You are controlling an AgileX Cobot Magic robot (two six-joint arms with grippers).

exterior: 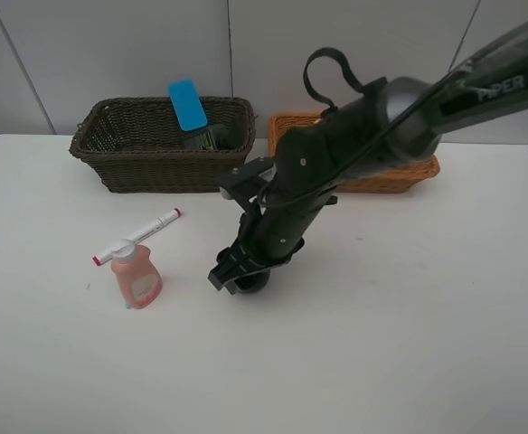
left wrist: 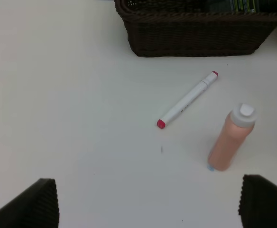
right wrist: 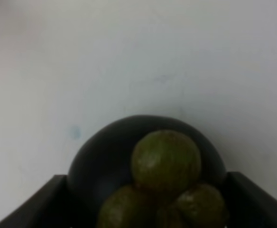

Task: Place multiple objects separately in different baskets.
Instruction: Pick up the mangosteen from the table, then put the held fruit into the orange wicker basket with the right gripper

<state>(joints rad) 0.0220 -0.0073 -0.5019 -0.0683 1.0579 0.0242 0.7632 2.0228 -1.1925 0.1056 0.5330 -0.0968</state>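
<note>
My right gripper (exterior: 240,274) reaches across the middle and is shut on the dark mangosteen (exterior: 253,283), low at the table top. In the right wrist view the mangosteen (right wrist: 148,161) fills the gap between the fingers (right wrist: 29,204), green calyx up. My left gripper (left wrist: 148,204) is open and empty, and is not seen from above. The pink bottle (exterior: 137,276) and white-red marker (exterior: 137,237) lie on the table at the left. The blue flat block (exterior: 188,104) and dark grey bottle (exterior: 208,137) sit in the dark brown basket (exterior: 155,167). The orange-tan basket (exterior: 409,176) is largely hidden by my right arm.
The left wrist view shows the marker (left wrist: 188,99), the pink bottle (left wrist: 233,140) and the dark basket's wall (left wrist: 195,33). The peach, green fruit and kiwi are out of view. A grey panelled wall stands behind the white table (exterior: 409,344).
</note>
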